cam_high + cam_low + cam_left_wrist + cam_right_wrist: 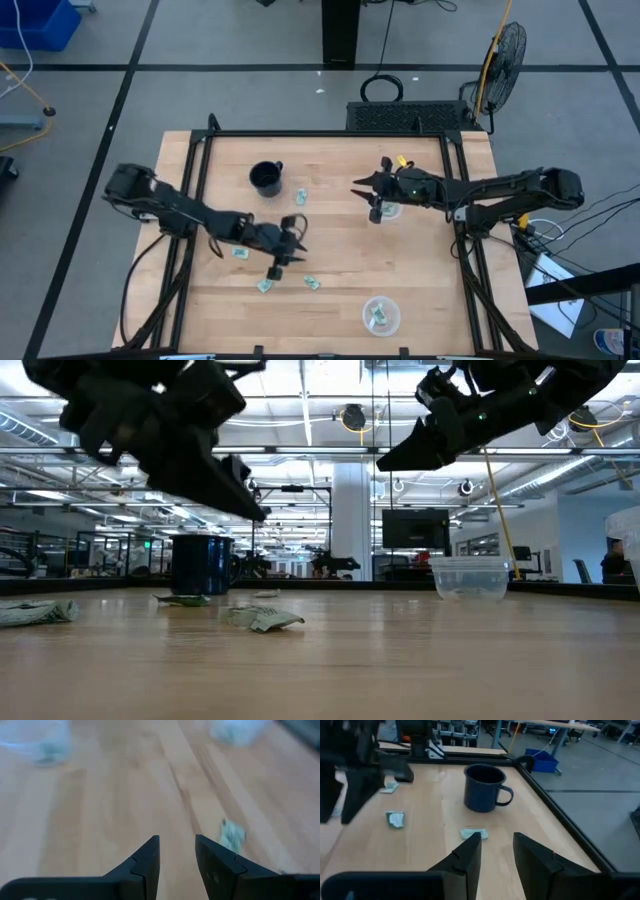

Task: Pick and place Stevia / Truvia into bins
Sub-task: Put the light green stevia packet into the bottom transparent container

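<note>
My left gripper (283,250) hangs over the table with fingers narrowly parted, holding nothing. I see crumpled pale green sachets (264,286) scattered nearby, one lying in the near bin (381,315).

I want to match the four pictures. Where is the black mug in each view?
High view: black mug at the table's far left part, beyond the left gripper.
Low view: mug left of centre, far across the table.
Left wrist view: not in it.
Right wrist view: mug ahead of the right gripper, upright.
Shared landmark: the sachet lying beside the mug.
</note>
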Available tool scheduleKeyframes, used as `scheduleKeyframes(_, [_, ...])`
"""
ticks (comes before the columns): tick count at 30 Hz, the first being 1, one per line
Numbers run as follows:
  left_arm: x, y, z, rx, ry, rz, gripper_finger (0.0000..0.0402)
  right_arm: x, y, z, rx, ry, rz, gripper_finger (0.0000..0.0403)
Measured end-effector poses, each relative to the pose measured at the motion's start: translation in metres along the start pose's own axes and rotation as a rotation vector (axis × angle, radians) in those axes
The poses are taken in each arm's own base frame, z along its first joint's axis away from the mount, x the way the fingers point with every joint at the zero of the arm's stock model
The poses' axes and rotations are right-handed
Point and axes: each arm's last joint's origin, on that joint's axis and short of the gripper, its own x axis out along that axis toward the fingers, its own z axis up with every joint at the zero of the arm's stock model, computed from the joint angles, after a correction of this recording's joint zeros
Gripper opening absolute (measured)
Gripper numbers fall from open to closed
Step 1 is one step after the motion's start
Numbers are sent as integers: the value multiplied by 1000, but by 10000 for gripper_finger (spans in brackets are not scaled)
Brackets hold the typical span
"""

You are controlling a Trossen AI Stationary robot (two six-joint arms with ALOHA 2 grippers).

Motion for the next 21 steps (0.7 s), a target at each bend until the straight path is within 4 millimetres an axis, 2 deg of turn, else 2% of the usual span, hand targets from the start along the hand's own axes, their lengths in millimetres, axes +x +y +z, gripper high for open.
scheduleKeyframes(5, [31, -15, -17, 81, 72, -39, 131, -1, 6, 0, 51, -2, 24, 106])
scheduleKeyframes(11, [61, -27, -18, 108, 118, -67, 131, -3, 15, 4, 45, -34, 59, 105])
scheduleKeyframes(15, [69, -30, -16, 146, 137, -74, 131, -3, 17, 6, 15, -58, 62, 106])
scheduleKeyframes(21, [67, -30, -16, 148, 164, -76, 126, -3, 17, 6, -35, -58, 60, 105])
